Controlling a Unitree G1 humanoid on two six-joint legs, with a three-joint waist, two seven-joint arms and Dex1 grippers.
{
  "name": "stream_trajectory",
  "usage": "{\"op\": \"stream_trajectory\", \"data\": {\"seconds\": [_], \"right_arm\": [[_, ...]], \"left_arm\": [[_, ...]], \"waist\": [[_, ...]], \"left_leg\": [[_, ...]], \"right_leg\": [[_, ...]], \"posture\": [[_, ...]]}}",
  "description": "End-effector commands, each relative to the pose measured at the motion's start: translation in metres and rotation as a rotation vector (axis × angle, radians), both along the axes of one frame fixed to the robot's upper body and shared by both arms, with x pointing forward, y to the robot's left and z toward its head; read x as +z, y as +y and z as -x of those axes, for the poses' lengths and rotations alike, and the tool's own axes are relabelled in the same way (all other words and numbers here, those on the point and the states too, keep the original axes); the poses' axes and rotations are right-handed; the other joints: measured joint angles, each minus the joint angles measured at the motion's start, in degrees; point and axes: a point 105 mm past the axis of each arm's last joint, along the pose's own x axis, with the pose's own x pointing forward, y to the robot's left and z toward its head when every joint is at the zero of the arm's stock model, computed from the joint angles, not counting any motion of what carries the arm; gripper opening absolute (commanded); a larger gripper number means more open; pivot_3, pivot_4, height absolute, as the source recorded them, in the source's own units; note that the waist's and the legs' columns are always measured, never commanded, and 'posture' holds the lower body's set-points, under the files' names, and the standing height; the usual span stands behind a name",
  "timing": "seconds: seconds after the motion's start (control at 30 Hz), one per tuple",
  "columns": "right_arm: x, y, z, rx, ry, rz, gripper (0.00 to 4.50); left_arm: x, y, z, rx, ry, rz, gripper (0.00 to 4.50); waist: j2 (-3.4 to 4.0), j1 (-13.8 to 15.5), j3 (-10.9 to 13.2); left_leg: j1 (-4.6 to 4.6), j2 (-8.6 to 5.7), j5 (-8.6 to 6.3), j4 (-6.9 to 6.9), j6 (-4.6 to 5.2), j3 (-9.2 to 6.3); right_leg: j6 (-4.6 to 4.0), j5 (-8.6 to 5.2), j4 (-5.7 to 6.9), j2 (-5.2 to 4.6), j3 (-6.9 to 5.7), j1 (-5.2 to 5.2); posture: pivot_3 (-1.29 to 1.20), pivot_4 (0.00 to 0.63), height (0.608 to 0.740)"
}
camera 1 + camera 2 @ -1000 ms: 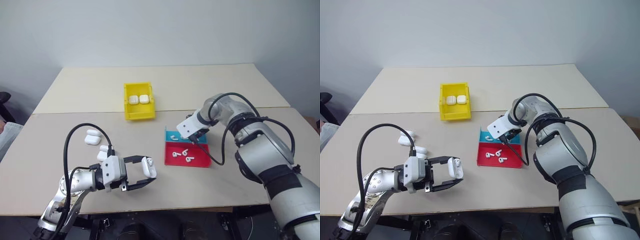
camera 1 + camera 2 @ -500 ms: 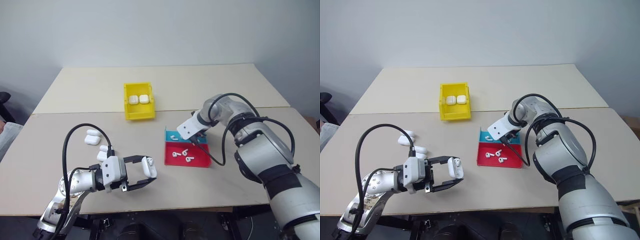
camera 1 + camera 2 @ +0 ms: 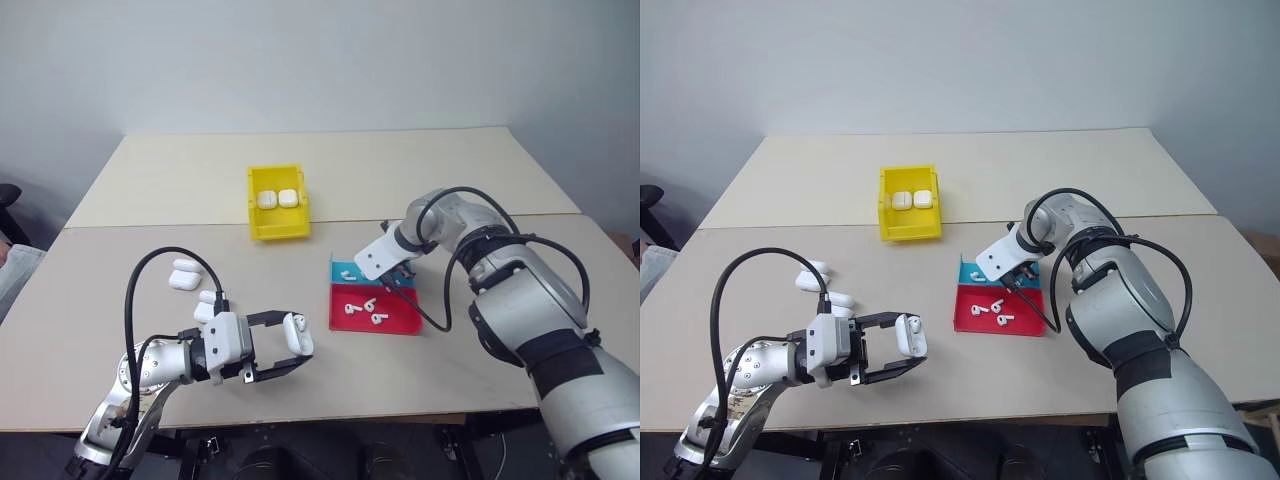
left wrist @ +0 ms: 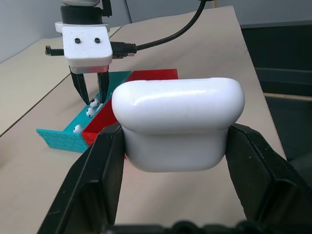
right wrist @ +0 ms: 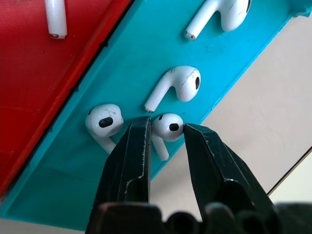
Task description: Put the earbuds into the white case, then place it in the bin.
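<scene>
Two tools are at work over the beige tabletop. The left tool is clenched on the white case, gripping it by its sides and holding it up off the surface near the front edge, lid open. The right tool points steeply down into the cyan half of the cyan-and-red tray, and its fingers stand narrowly apart on either side of one of the earbuds; whether they actually pinch it I cannot tell. More earbuds lie just beside it on the cyan strip, and others on the red half. The bin sits well behind the tray, with two white cases inside it. A few spare cases rest on the surface to the left.
</scene>
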Motion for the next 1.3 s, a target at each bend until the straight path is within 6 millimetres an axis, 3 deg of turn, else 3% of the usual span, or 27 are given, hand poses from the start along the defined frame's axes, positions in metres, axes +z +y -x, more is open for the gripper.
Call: {"op": "stream_trajectory", "data": {"seconds": [0.03,0.37,0.57,0.67,0.73,0.83,1.0,1.2,1.3], "right_arm": [[0.006,0.002,-0.001,0.012,-0.02,-0.012,0.89],[0.015,0.002,-0.005,-0.008,-0.05,-0.061,0.89],[0.078,0.016,-0.011,-0.055,-0.129,-0.446,0.89],[0.111,0.01,-0.001,-0.037,-0.127,-0.709,0.89],[0.131,0.002,0.017,-0.033,-0.106,-0.91,0.89],[0.155,-0.009,0.067,-0.023,-0.031,-1.225,0.89],[0.17,-0.014,0.15,0.001,0.194,-1.58,0.89],[0.178,-0.017,0.186,-0.096,0.532,-1.829,0.89],[0.169,-0.009,0.194,-0.164,0.584,-1.824,0.89]], "left_arm": [[0.007,0.0,0.002,-0.005,-0.042,0.0,2.79],[0.008,-0.001,0.002,-0.008,-0.043,0.002,2.79],[0.015,-0.002,-0.003,-0.004,-0.062,0.034,2.79],[0.027,-0.006,-0.01,0.009,-0.082,0.093,2.79],[0.038,-0.01,-0.013,-0.001,-0.093,0.14,2.79],[0.056,-0.018,-0.019,-0.022,-0.11,0.214,2.79],[0.081,-0.032,-0.028,-0.091,-0.099,0.311,2.79],[0.088,-0.045,-0.032,-0.196,-0.091,0.319,2.79],[0.095,-0.053,-0.034,-0.228,-0.093,0.348,2.79]], "waist": [[0.0,0.0,0.0],[0.0,0.0,0.0],[0.0,0.0,0.0],[0.0,0.4,0.0],[-0.01,0.9,0.0],[-0.02,2.2,0.0],[-0.01,3.1,0.0],[-0.03,2.7,0.0],[-0.04,3.0,0.0]], "left_leg": [[0.0,0.0,0.0,0.0,0.0,0.0],[0.0,0.0,0.0,0.0,0.0,0.0],[-0.03,0.0,0.02,0.0,-0.03,0.0],[-0.04,0.0,0.01,0.0,-0.02,0.0],[-0.04,0.02,0.0,0.01,0.01,-0.04],[-0.02,0.01,-0.15,0.07,0.26,-0.19],[-0.02,-0.08,-0.22,0.14,0.37,-0.31],[0.39,-0.06,-0.23,0.09,0.39,-0.59],[0.34,-0.08,-0.23,0.07,0.39,-0.62]], "right_leg": [[0.0,0.0,0.0,0.0,0.0,0.0],[0.0,0.0,0.0,0.0,0.0,0.0],[0.0,0.0,-0.01,0.0,0.0,-0.01],[0.0,0.0,-0.04,-0.01,0.0,-0.01],[0.0,0.01,-0.11,-0.01,-0.08,0.09],[0.02,0.02,-0.19,-0.06,-0.25,0.32],[0.04,0.03,-0.14,-0.1,-0.27,0.32],[0.01,0.02,-0.14,0.02,-0.25,0.66],[0.01,0.02,-0.18,0.03,-0.23,0.63]], "posture": [[0.0,0.15,0.74],[0.0,0.15,0.74],[0.0,0.15,0.74],[0.0,0.15,0.74],[0.0,0.15,0.74],[0.0,0.15,0.74],[0.0,0.15,0.74],[0.0,0.15,0.74],[0.0,0.15,0.74]]}}
